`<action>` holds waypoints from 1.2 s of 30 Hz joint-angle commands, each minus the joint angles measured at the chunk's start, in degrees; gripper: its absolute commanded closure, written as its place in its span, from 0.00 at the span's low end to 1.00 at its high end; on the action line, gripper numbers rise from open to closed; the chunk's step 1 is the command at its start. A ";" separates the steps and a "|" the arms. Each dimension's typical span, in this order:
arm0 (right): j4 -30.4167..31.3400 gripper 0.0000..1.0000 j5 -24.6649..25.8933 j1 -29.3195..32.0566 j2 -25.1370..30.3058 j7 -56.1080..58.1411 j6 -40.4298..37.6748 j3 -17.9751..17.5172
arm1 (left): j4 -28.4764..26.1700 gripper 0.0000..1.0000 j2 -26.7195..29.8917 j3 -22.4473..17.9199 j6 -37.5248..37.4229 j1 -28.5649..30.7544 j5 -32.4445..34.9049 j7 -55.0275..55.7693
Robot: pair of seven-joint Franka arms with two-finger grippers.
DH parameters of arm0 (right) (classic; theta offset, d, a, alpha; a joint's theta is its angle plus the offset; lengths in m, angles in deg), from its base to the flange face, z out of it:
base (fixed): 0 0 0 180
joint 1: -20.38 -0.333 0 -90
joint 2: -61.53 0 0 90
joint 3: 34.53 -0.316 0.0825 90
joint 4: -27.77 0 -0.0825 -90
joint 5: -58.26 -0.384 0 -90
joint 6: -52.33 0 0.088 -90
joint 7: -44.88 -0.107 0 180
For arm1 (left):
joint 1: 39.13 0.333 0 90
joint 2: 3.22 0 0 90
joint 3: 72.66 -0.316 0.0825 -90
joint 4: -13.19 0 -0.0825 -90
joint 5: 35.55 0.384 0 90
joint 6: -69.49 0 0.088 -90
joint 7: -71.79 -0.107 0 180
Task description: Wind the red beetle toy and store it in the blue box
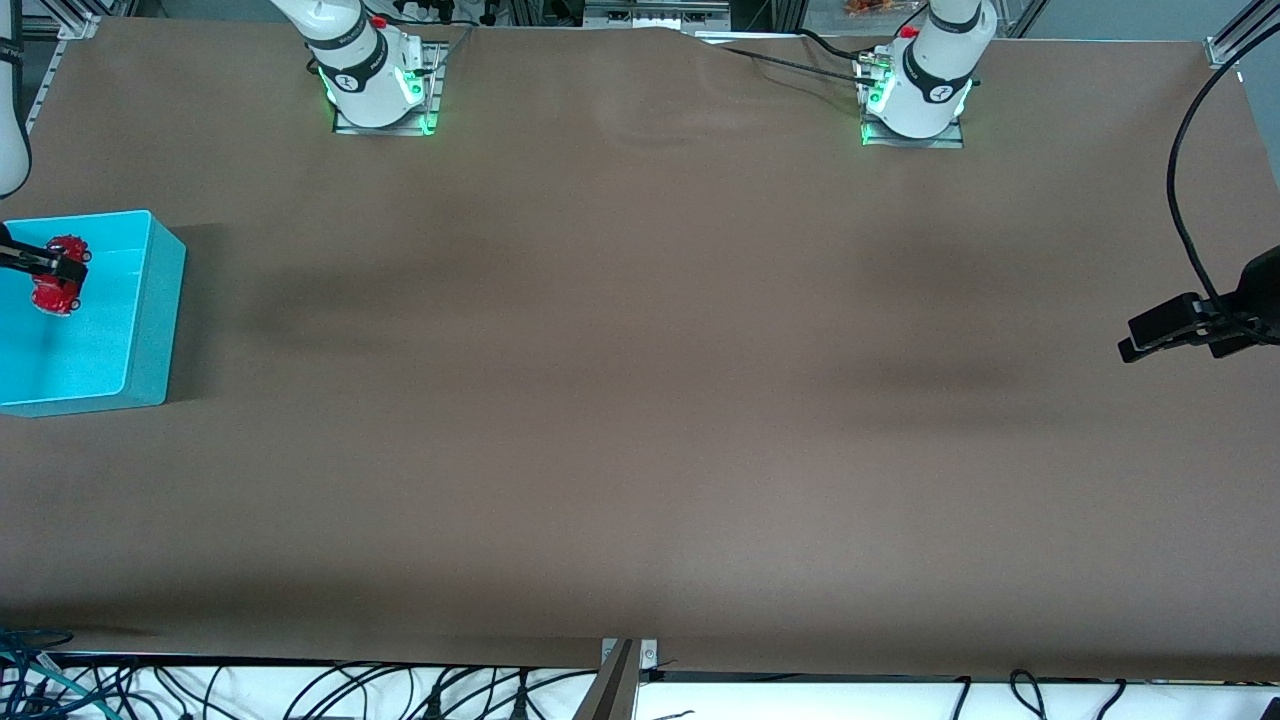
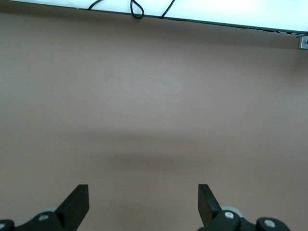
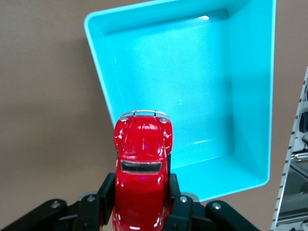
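The red beetle toy (image 1: 57, 280) (image 3: 141, 163), a glossy red car with dark windows, hangs in the air over the blue box (image 1: 140, 330) (image 3: 250, 96). My right gripper (image 1: 62, 268) (image 3: 142, 192) is shut on the car's sides, its fingers (image 3: 107, 190) pressed against the body. The box is a turquoise bin at the right arm's end of the table, and nothing lies inside it. My left gripper (image 1: 1135, 340) (image 2: 143, 204) waits open above bare table at the left arm's end, with nothing between its fingers.
A brown mat (image 1: 640, 400) covers the table. Both arm bases (image 1: 375, 80) (image 1: 920, 90) stand along the table's edge farthest from the front camera. Cables (image 1: 300, 690) hang below the edge nearest that camera. A black cable (image 1: 1185, 200) loops above the left arm's end.
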 commanded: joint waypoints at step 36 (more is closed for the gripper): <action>1.69 1.00 0.95 5.74 -16.04 8.61 18.09 1.97 | 0.02 0.00 0.36 -0.25 -0.40 -0.03 -0.67 -0.22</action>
